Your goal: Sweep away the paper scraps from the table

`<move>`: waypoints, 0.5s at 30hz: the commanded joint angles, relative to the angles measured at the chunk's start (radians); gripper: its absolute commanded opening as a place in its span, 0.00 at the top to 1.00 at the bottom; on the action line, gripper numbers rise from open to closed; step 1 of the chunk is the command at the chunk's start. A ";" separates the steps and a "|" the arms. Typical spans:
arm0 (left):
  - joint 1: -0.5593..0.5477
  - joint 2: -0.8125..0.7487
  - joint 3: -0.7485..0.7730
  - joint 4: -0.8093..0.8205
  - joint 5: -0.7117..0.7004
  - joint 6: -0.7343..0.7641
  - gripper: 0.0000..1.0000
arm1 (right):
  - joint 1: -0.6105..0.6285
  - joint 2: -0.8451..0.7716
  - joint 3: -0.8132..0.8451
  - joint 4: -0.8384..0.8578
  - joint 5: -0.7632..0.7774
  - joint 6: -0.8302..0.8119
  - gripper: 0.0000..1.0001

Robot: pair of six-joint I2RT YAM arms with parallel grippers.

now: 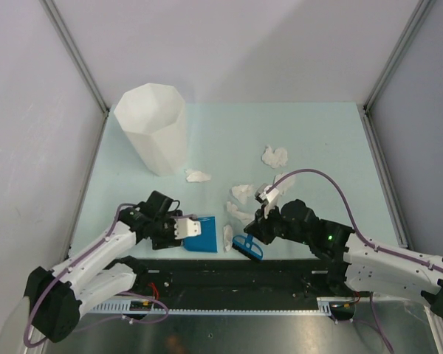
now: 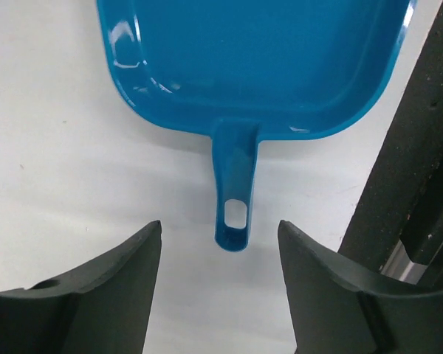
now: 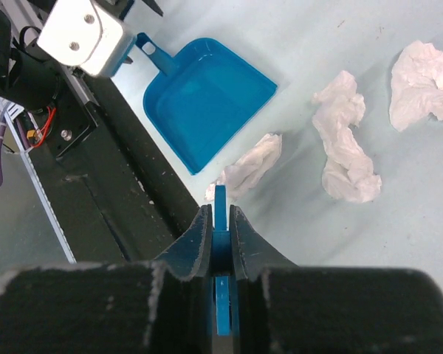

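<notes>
Several white paper scraps lie on the mint-green table (image 1: 317, 133): one by the bin (image 1: 198, 176), one further back (image 1: 274, 156), two mid-table (image 1: 241, 192), and one (image 1: 228, 236) between dustpan and brush. My left gripper (image 1: 183, 227) is open; the tip of the blue dustpan's (image 2: 258, 66) handle (image 2: 235, 199) lies between the fingertips, untouched. My right gripper (image 3: 220, 214) is shut on the thin handle of a blue brush (image 1: 247, 247), held near the front edge. The right wrist view shows the dustpan (image 3: 207, 99) and three scraps (image 3: 247, 166).
A tall white faceted bin (image 1: 155, 129) stands at the back left of the table. A black front rail (image 1: 229, 273) runs along the near edge, close to the dustpan and brush. Grey walls enclose the sides and back.
</notes>
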 commanded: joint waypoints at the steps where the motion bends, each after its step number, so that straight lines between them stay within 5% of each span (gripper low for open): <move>1: 0.009 0.015 -0.038 0.104 0.063 0.084 0.34 | -0.002 -0.011 0.003 0.053 -0.007 0.012 1.00; 9: 0.009 0.231 -0.039 0.153 0.014 0.063 0.48 | -0.005 -0.008 0.003 -0.005 0.141 0.084 1.00; 12: 0.007 0.251 -0.038 0.152 0.006 0.046 0.75 | -0.039 -0.008 0.026 -0.099 0.266 0.193 1.00; 13: 0.006 0.250 -0.038 0.150 0.006 0.044 0.94 | -0.048 -0.008 0.036 -0.122 0.278 0.227 1.00; 15: -0.009 0.238 -0.048 0.150 -0.003 0.046 1.00 | -0.060 -0.019 0.061 -0.175 0.301 0.284 1.00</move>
